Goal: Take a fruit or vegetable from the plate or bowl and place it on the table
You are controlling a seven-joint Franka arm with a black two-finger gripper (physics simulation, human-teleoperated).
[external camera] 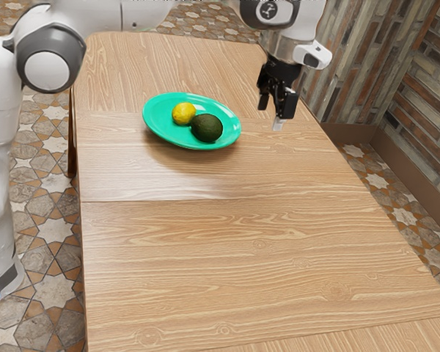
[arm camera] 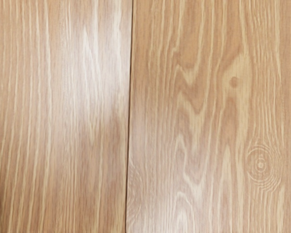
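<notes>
1. A black two-finger gripper point(external camera: 277, 105) hangs above a pale wood-grained table point(external camera: 235, 249), beyond the oval green plate point(external camera: 160, 120) toward the exterior view's right. From where an onlooker stands, its fingers appear spread apart, with nothing pinched between them.

2. The raised, offset pose likely keeps the hand clear of the plate and its load while leaving room to line up a grasp. The downward-facing hand seems suited to an approach from above.

3. On the plate, a small, round yellow lemon point(external camera: 182, 113) sits beside a larger, oval dark green avocado point(external camera: 207, 128); whether the two touch cannot be told. The shallow dish and its raised rim probably serve to keep both from rolling away.

4. The lemon looks bright and smooth, the avocado nearly black-green with a soft sheen. Either fits the assignment, and both await pickup on the plate. The lemon seems the easier grip for its size, though its neighbour could be nudged during the descent.

5. A dark seam point(arm camera: 129, 116) crosses the tabletop beneath the hand. The next move calls for travel back toward the plate; bare wood beside it offers a likely landing place.
</notes>
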